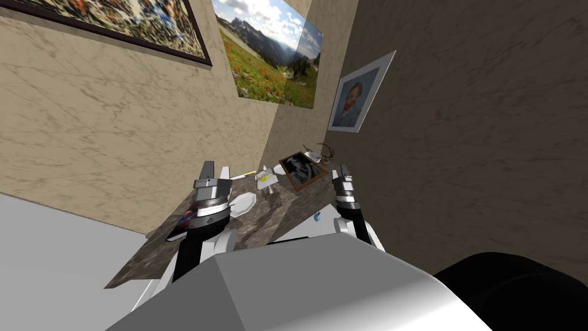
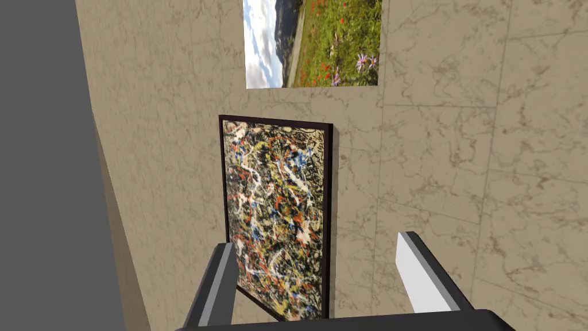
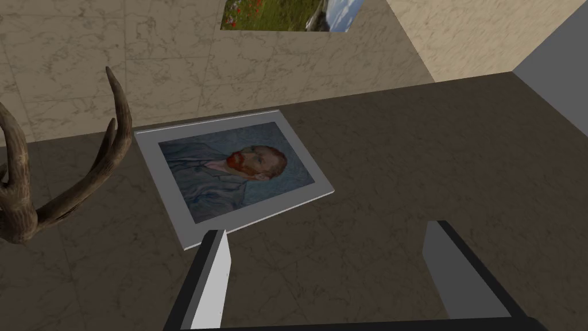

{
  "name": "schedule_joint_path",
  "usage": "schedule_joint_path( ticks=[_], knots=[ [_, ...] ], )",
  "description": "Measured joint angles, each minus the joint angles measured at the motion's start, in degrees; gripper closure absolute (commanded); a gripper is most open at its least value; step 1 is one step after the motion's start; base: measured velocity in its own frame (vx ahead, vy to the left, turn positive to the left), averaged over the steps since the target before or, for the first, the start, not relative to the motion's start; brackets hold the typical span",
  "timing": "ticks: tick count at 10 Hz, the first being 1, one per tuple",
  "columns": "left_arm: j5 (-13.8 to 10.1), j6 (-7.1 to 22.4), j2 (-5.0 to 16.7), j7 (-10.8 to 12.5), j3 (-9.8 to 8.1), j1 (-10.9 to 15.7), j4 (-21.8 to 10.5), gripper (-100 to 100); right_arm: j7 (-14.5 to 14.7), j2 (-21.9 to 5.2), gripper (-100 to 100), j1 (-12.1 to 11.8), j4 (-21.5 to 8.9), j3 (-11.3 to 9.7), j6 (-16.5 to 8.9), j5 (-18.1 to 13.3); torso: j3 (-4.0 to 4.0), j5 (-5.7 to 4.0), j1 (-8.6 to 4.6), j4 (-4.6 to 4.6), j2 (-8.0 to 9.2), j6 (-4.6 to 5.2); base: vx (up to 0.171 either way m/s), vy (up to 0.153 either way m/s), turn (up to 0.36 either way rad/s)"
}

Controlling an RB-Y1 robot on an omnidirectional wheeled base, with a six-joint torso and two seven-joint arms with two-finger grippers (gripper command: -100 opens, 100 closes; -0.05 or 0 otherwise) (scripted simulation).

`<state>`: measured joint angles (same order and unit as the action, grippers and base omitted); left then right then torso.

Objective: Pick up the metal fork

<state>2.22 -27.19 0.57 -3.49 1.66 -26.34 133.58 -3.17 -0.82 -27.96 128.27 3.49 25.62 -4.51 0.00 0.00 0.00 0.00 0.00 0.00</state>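
well, the right gripper (image 3: 325,228) hangs released, fingers spread and empty, over the right side of the dark marbled table (image 1: 264,221). the left gripper (image 2: 316,241) is likewise spread and empty, at the left side near a white plate (image 1: 242,204). farther off lie small pale items beside a framed photo (image 1: 303,170); i cannot tell the fork among them.

Dark marbled tabletop (image 1: 270,218): bare patch in near middle. Farther in, white octagonal plate (image 1: 242,204), flat dark-framed picture (image 1: 302,169) and brown branched antlers (image 3: 20,221) crowd it. Antlers rise near right gripper (image 3: 327,230), its fingers spread. Marbled walls (image 1: 115,126) hem both sides.
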Motion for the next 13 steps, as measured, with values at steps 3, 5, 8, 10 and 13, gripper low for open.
schedule_joint_path(
  ticks=[3,5,8,10,13],
  knots=[
    [-1.3,2.6,3.5,-0.7,-0.70,0.6,-1.0,-100,0.0,0.0,0,0.0,0.0,0.0,0.0,0.0,0.15,-0.02,-0.06,0.06,0.27,0.01,-0.074,-0.021,-0.105],
    [-2.7,5.5,6.2,-1.7,-1.62,1.7,-2.5,-100,0.0,0.0,0,0.0,0.0,0.0,0.0,0.0,0.16,-0.01,-0.05,0.06,0.28,0.02,-0.056,-0.017,-0.097],
    [-4.6,9.5,9.0,-3.0,-2.74,2.4,-3.6,-100,0.0,0.0,0,0.0,0.0,0.0,0.0,0.0,0.10,-0.01,-0.03,0.04,0.17,0.02,-0.041,-0.015,-0.120],
    [-5.7,12.7,10.4,-3.9,-3.28,2.8,-4.0,-100,0.0,0.0,0,0.0,0.0,0.0,0.0,0.0,0.11,-0.01,-0.03,0.04,0.20,0.02,-0.047,-0.012,-0.118],
    [-7.6,16.5,12.8,-4.9,-4.83,4.1,-5.6,-100,0.0,0.0,0,0.0,0.0,0.0,0.0,0.0,0.08,0.00,0.00,0.03,0.13,-0.01,-0.036,-0.014,-0.127]
  ],
)
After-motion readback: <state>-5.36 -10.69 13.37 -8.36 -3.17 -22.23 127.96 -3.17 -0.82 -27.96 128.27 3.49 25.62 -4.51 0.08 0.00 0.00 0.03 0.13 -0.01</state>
